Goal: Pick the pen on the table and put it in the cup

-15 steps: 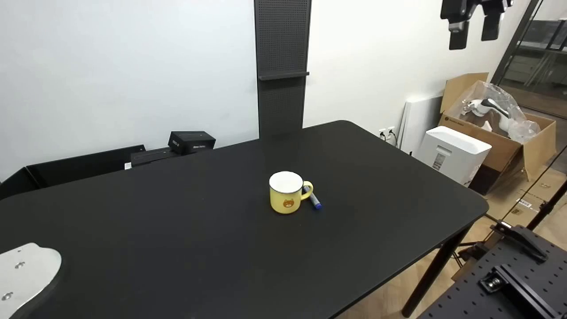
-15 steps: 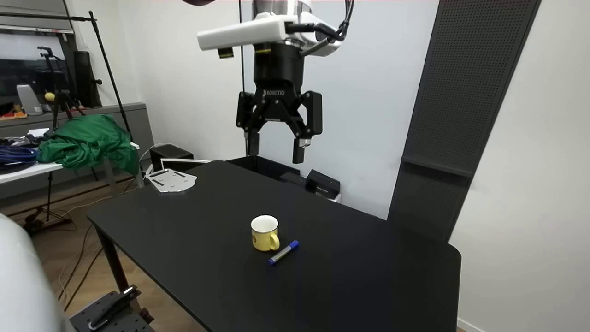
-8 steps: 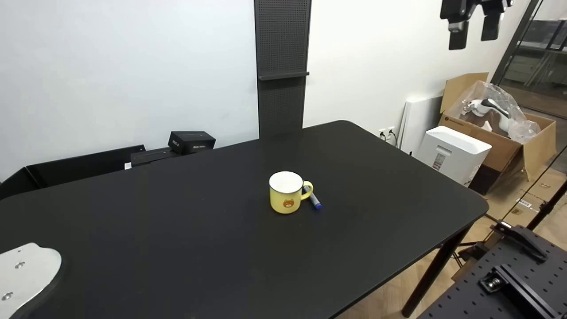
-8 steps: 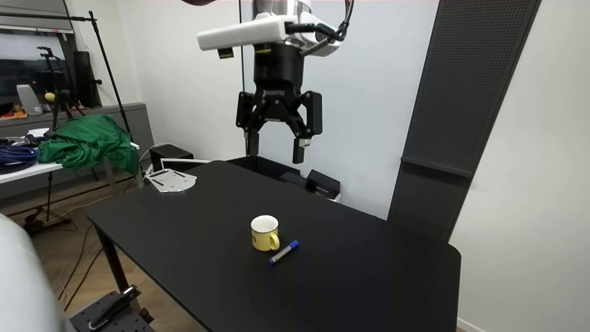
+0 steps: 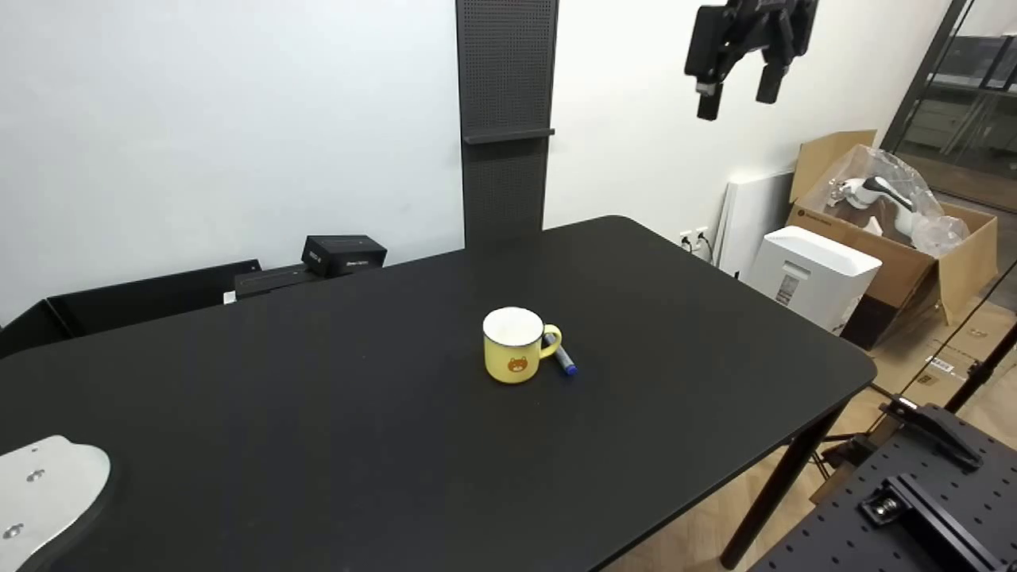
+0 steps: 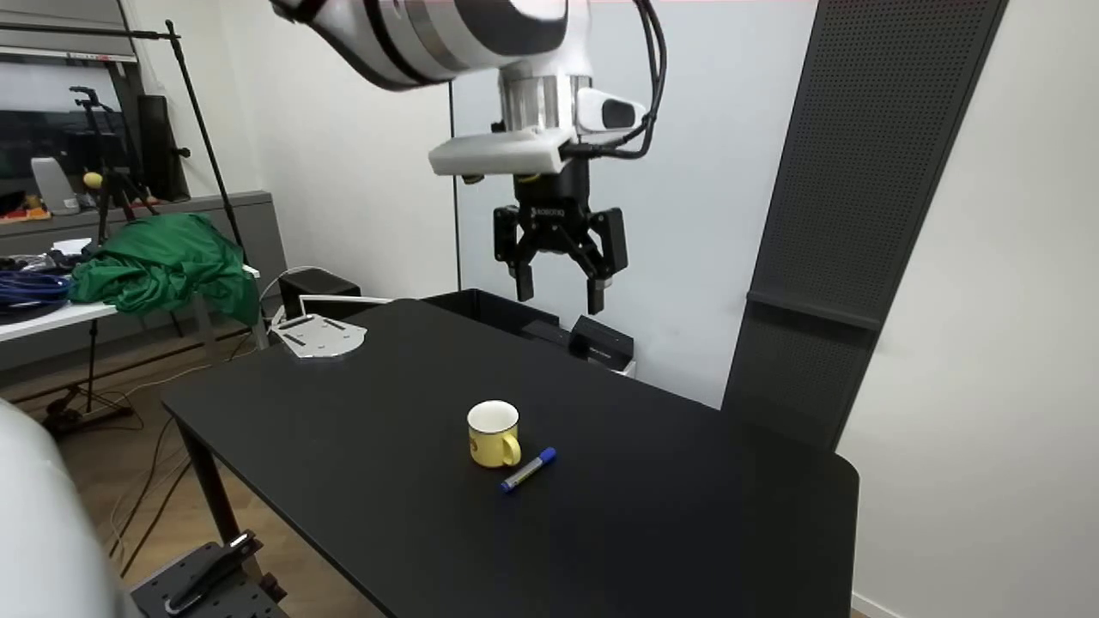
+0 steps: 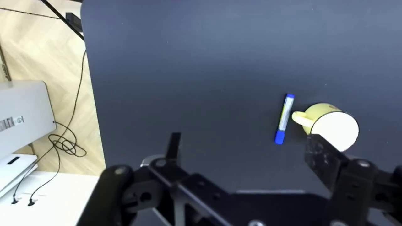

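- High over the worktop (image 6: 670, 515) here, jaws spread wide, nothing between the fingers (image 7: 323, 160), and plenty of air beneath me!
- There's the prize: the pen (image 6: 529, 469) lies flat on it, just beside the upright cup (image 6: 489, 445), only a narrow dark strip between it and the handle (image 7: 301, 121) in the wrist view.
- How will it behave? Light, I'd judge, and stiff: a slim, hard barrel (image 7: 285, 116), likely smooth plastic, so a firm squeeze shouldn't hurt it, though a glancing touch could set it rolling.
- Where to bite, then? Across the barrel, just short of the longer blue cap (image 7: 279, 137), where the handle leaves more room; the cap itself might work loose, so I wouldn't trust it.
- Nice angle, too: in the wrist view my fingers stand apart sideways, the pen running nearly square to their closing line, so only a small twist looks needed.
- Tight spot, though: one finger must slot between pen and handle, and a bump could shove the cup, rigid by its look and perhaps breakable.
- Early doors, I reckon: pen unlifted, approach in hand, and next I'd want to line up over that barrel, then drop straight down.
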Controlling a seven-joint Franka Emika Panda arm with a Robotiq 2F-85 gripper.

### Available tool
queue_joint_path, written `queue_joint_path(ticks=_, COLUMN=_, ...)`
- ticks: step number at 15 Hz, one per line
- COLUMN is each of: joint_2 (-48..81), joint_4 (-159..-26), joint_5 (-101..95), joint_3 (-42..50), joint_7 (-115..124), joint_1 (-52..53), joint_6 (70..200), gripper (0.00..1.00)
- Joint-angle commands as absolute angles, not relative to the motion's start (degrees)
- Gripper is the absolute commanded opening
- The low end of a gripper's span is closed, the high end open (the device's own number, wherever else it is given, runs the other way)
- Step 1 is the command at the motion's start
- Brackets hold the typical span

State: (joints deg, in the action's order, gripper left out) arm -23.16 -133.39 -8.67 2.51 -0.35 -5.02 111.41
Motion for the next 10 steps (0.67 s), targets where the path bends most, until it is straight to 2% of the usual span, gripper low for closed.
queue_joint_path(ticks=1, joint_2=-17.26, joint_4=-134.26, joint_5=-7.04, joint_3=0.55, joint_7=6.35, joint_1=-3.91, joint_6=118.64, gripper=1.00)
queue_joint_path(ticks=4, joint_2=-12.35, joint_4=-134.33, joint_5=-5.31, joint_3=-0.68, joint_7=8.27, joint_1=-2.87, joint_6=120.55, gripper=1.00)
queue_joint_path(ticks=10, joint_2=-14.62, joint_4=-135.18, joint_5=-6.26, joint_3=0.12, joint_7=4.20, joint_1=-2.68, joint_6=120.04, gripper=1.00)
